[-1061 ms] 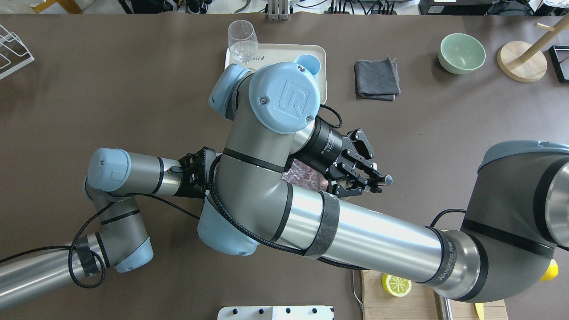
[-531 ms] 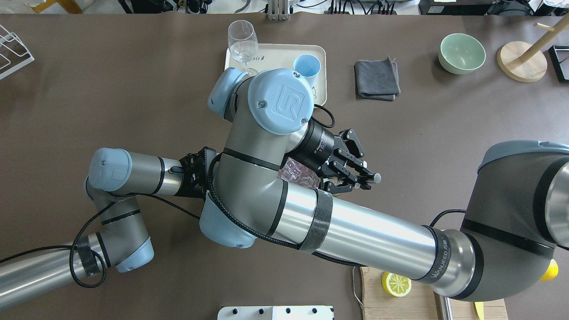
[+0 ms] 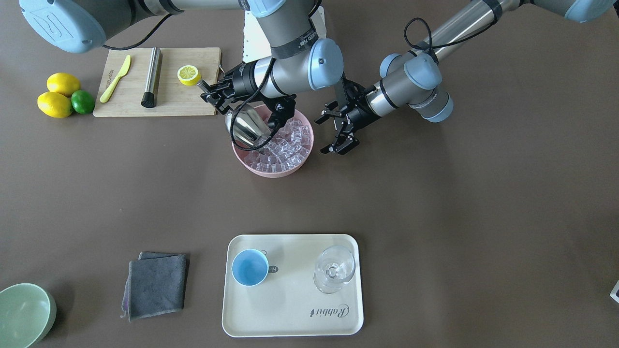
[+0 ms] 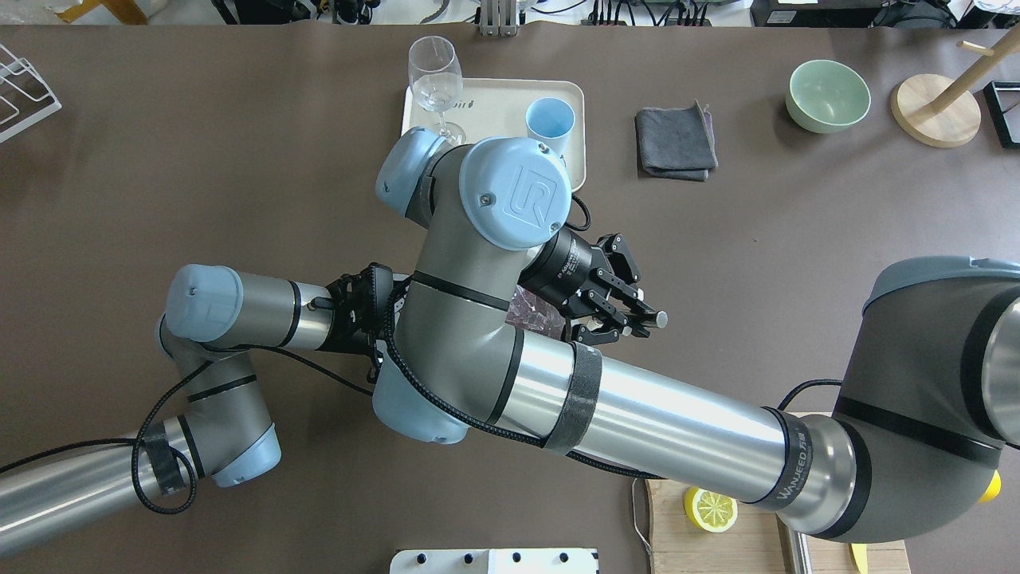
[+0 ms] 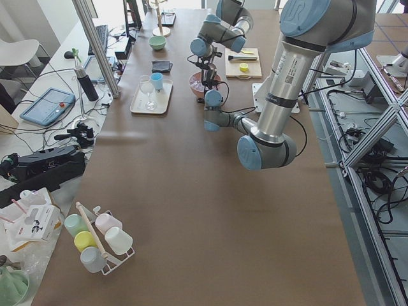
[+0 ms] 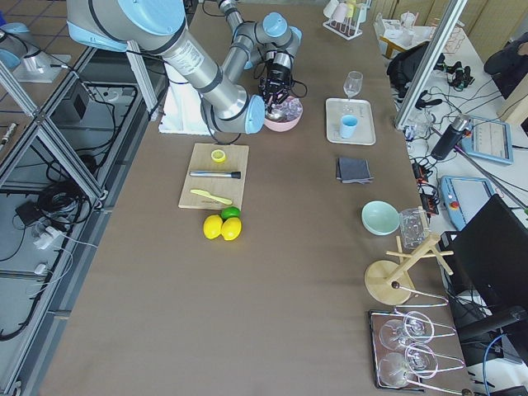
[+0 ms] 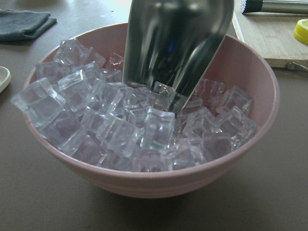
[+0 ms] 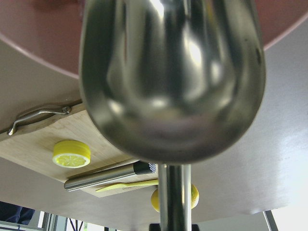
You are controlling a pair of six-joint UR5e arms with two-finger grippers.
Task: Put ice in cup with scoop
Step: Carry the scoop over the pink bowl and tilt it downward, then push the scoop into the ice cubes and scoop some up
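Observation:
The ice fills a pink bowl and shows close up in the left wrist view. My right gripper is shut on the thin handle of the steel scoop. The scoop is tilted down with its mouth touching the ice, and its underside fills the right wrist view. In the overhead view the right gripper holds the handle. My left gripper is open and empty beside the bowl. The light-blue cup stands empty on a cream tray; the cup also shows overhead.
A stemmed glass stands on the tray beside the cup. A cutting board holds a lemon half, a steel cylinder and a yellow knife. Lemons and a lime, a grey cloth and a green bowl lie around.
My right arm has lowered the right gripper over the bowl, bringing the scoop down to the ice. The left arm has shifted slightly.

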